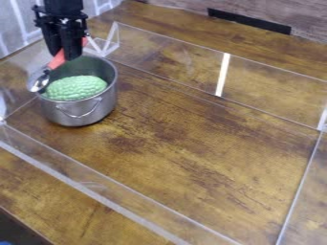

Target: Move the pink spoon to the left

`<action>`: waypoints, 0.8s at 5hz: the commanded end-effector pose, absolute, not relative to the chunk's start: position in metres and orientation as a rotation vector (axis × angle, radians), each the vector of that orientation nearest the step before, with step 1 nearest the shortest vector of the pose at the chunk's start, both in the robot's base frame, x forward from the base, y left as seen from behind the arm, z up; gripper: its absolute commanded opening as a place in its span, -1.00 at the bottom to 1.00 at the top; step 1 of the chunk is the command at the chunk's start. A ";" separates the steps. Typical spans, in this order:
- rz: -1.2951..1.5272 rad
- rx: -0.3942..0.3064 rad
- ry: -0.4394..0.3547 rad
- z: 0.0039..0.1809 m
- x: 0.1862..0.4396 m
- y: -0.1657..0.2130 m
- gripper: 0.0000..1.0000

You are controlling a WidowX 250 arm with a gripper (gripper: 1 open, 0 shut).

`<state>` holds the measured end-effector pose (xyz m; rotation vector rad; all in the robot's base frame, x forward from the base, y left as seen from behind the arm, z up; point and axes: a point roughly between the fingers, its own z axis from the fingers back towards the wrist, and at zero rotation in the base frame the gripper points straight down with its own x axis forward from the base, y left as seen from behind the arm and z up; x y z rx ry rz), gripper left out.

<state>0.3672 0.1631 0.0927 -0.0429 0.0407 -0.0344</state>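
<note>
At the far left of the table, my black gripper (59, 54) points down and is shut on the pink spoon (54, 63). It holds the salmon-pink handle. The spoon tilts down to the left, and its silver bowl (38, 84) hangs just outside the left rim of the steel pot (84, 107). A green bumpy object (75, 88) lies inside the pot. I cannot tell whether the spoon's bowl touches the pot's rim or the table.
Clear acrylic walls (224, 75) enclose the wooden table (205, 144), with a low front wall (90, 182). A black strip (250, 19) lies at the back. Only a narrow band of table lies between the pot and the left wall.
</note>
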 end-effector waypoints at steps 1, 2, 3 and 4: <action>-0.071 -0.038 -0.041 0.115 0.378 0.184 -1.00; -0.059 -0.070 -0.051 0.099 0.390 0.199 -1.00; -0.030 -0.108 -0.067 0.087 0.399 0.200 -1.00; -0.003 -0.146 -0.070 0.096 0.400 0.190 -1.00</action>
